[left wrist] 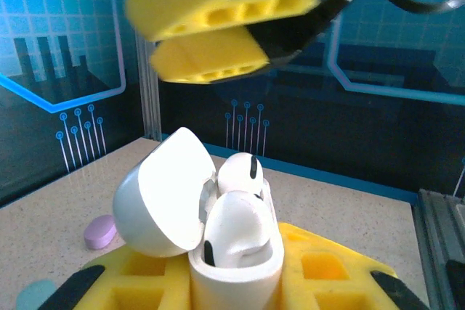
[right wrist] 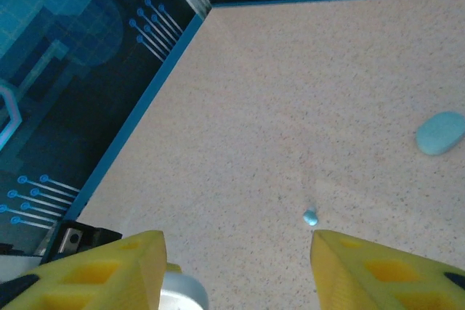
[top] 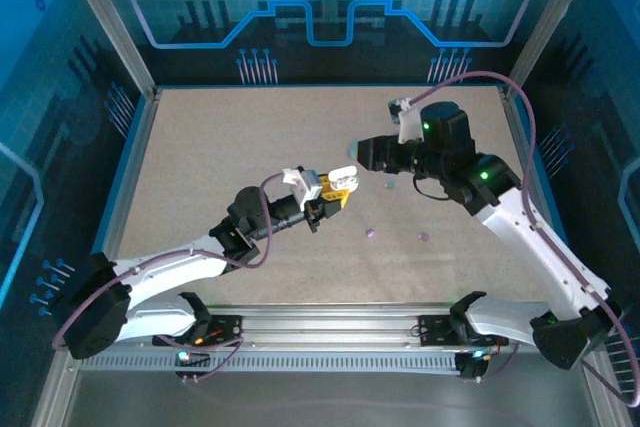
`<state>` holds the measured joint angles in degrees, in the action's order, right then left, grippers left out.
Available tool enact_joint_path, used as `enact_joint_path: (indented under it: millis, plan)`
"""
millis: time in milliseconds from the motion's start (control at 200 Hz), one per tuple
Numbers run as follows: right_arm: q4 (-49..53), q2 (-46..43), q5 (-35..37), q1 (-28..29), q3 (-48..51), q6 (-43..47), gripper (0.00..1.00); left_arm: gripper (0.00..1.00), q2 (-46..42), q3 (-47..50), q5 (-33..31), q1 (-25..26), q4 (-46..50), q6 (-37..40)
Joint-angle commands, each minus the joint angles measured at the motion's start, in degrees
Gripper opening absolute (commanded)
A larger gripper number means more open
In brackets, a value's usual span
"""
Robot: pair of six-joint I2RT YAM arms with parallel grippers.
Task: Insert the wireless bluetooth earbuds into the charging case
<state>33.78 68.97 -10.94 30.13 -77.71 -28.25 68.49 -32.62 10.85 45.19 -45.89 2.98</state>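
My left gripper (top: 333,190) is shut on an open white charging case (left wrist: 236,266), which stands upright between its yellow fingers (left wrist: 327,266). Its lid (left wrist: 156,194) is tipped back to the left. Two white earbuds (left wrist: 240,172) (left wrist: 236,226) sit in the case's wells. My right gripper (top: 358,155) hovers just above and behind the case, open, with nothing between its yellow fingers (left wrist: 211,34). A tiny teal earbud (right wrist: 310,216) lies on the table below the right gripper (right wrist: 236,266). Two small purple earbuds (top: 371,233) (top: 423,237) lie nearer the front.
A teal pebble-shaped case (right wrist: 440,133) lies on the speckled table behind the teal bud. A light purple case (left wrist: 99,231) rests on the table behind and to the right of the white case. Blue-edged walls (top: 130,147) close in the table.
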Motion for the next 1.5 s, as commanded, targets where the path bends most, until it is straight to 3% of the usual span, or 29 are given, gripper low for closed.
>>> enact_joint_path:
  millis: [0, 450, 1106, 1301, 1496]
  plan:
    - [7.7, 4.74, -6.08, -0.65, -5.04, 1.66, 0.57, 0.23, -1.99, -0.55, 3.27, 0.29, 0.82, 4.01]
    - [17.96, 14.24, -13.22, -0.8, -10.66, 6.82, 0.56, 0.23, -3.4, -0.78, 3.11, 0.27, 2.64, 4.66]
    - [17.49, 9.45, -15.96, -1.12, -6.42, 7.78, 0.54, 0.23, -3.87, -0.56, -0.57, 0.26, 3.36, 2.71]
    - [16.13, 7.58, -12.76, -1.55, -5.66, 6.82, 0.55, 0.23, -3.87, -0.73, -0.8, 0.25, 4.03, 2.31]
    - [10.98, 1.26, 2.46, -2.7, -0.43, 4.16, 0.61, 0.23, -3.45, -1.04, -7.49, -0.26, 9.49, -2.85]
